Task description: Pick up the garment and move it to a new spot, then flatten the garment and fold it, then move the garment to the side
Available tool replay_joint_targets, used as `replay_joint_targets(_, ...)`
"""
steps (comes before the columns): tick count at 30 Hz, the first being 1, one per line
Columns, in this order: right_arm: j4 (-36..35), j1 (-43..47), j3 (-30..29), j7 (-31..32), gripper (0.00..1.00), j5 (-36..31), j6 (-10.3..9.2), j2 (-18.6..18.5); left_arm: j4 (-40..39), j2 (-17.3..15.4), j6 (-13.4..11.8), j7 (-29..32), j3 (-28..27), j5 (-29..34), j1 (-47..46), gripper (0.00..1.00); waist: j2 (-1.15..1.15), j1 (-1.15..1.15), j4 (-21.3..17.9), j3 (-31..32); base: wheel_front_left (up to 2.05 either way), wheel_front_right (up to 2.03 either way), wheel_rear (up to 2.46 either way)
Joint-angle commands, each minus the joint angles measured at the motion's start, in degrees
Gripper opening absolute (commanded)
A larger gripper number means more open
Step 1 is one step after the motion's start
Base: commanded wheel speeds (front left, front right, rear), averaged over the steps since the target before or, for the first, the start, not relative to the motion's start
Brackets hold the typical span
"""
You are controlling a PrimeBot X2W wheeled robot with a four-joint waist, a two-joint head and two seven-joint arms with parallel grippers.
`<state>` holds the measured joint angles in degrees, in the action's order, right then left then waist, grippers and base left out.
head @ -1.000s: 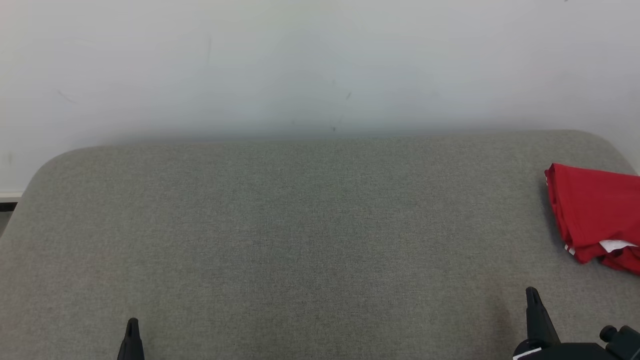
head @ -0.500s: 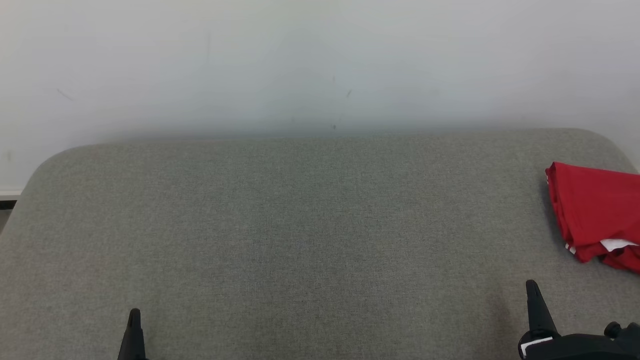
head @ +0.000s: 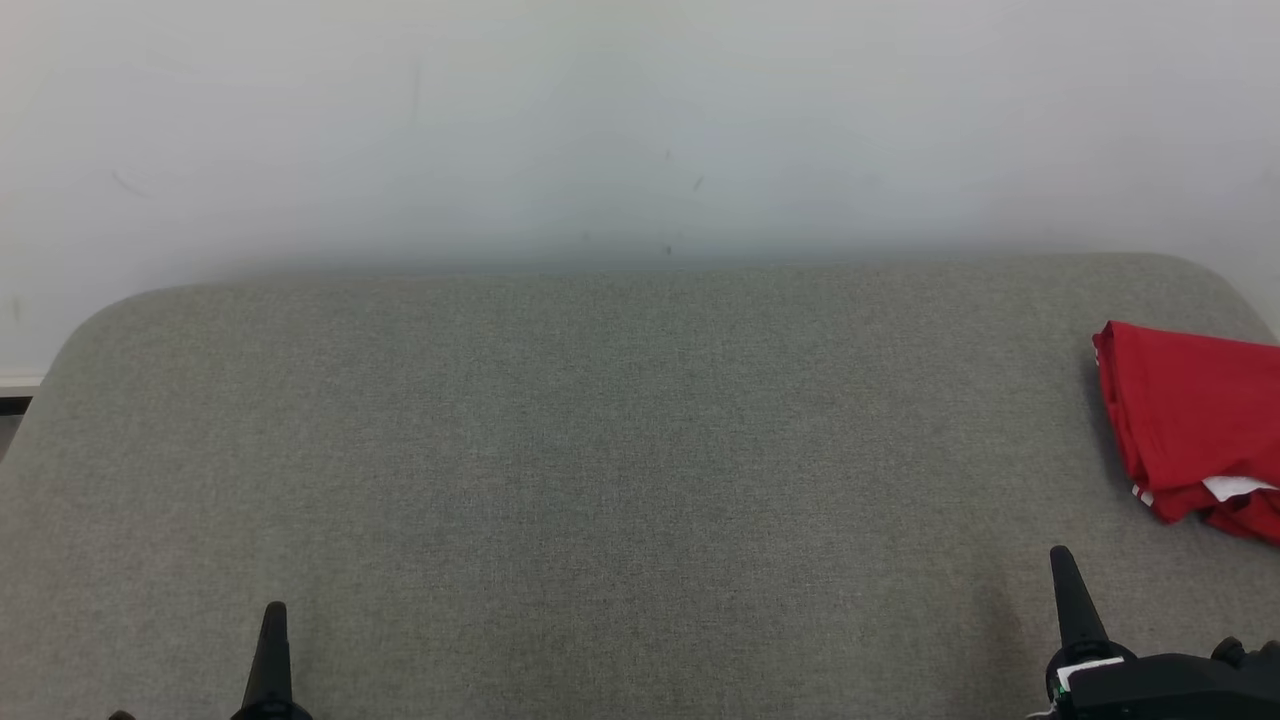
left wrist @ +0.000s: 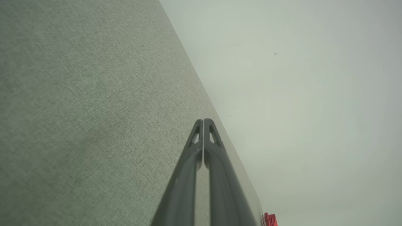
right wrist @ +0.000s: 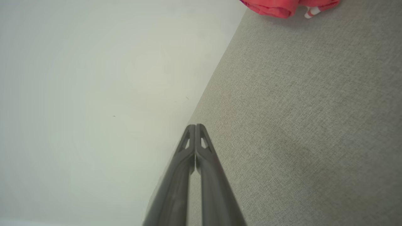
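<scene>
Head view: the folded red cloth garment [head: 1190,420] lies at the right edge of the grey fabric-covered bench [head: 600,450], its small white label [head: 1235,488] unreadable. The dark left hand [head: 273,625] and right hand [head: 1066,575] reach slightly further forward than a second ago. Left wrist view: fingers pressed shut, empty. Right wrist view: likewise closed, with the garment [right wrist: 279,6] well beyond the tips.

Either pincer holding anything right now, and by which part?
Nothing is held. The left pincer and right pincer are both shut empty, and the red garment lies apart from them on the grey surface.
</scene>
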<state>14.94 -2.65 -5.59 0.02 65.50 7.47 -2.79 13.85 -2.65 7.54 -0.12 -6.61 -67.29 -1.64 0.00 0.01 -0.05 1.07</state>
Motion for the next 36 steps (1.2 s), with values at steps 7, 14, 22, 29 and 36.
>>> replay_joint_targets(7,-0.6,-1.4,-0.3,1.1,0.00,4.8,0.03,-0.1,-0.2,-0.3,-0.1,1.2,0.0,-4.4,-1.7,0.00,0.00,0.00,0.0,-0.2,0.00,0.00,0.00)
replay_joint_targets(14,-0.7,-1.8,-0.4,2.1,0.00,8.6,0.03,-0.1,-0.1,-0.3,-0.1,2.2,0.0,-8.0,-2.3,0.00,0.00,0.00,0.0,-0.3,0.00,0.00,0.00)
replay_joint_targets(22,-0.8,-2.3,-0.6,3.1,0.00,12.7,0.03,-0.1,-0.1,-0.3,-0.1,3.2,0.0,-11.8,-2.9,0.00,0.00,0.00,0.0,-0.5,0.00,0.00,0.00)
replay_joint_targets(29,-0.8,-2.6,-0.7,3.9,0.00,15.6,0.04,-0.1,0.0,-0.3,-0.1,3.9,0.0,-14.4,-3.3,0.00,0.00,0.00,0.0,-0.6,0.00,0.00,0.00)
replay_joint_targets(36,-0.9,-3.0,-0.8,4.7,0.00,19.2,0.04,-0.1,0.1,-0.3,-0.1,4.8,0.0,-17.8,-3.8,0.00,0.00,0.00,0.0,-0.8,0.00,0.00,0.00)
